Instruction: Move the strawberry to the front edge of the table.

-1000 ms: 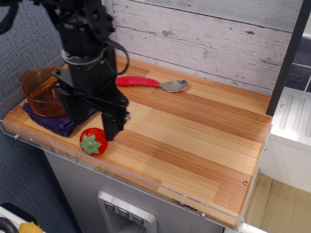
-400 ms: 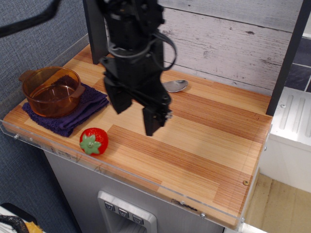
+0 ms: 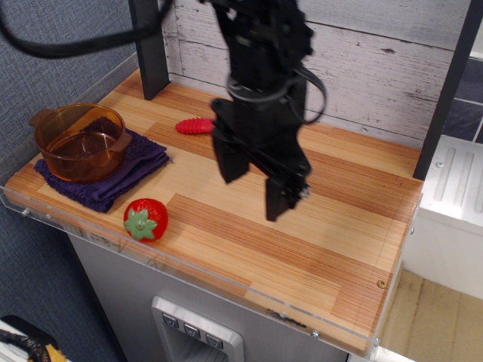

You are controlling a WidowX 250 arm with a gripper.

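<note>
The strawberry [image 3: 146, 219], glossy red with a green leaf cap, lies near the front left edge of the wooden table [image 3: 324, 234], just behind the clear rim. My gripper [image 3: 253, 186] hangs over the middle of the table, well to the right of the strawberry. Its two black fingers are spread apart and hold nothing.
An amber glass pot [image 3: 78, 141] sits on a purple cloth [image 3: 113, 181] at the left. A red spoon handle [image 3: 195, 126] shows behind my arm; its bowl is hidden. Black posts stand at the back left [image 3: 149, 45] and right [image 3: 449, 83]. A whitewashed plank wall backs the table.
My gripper has moved right across the table, away from the strawberry, staying open. The strawberry has not moved. The arm now hides the spoon's bowl.
</note>
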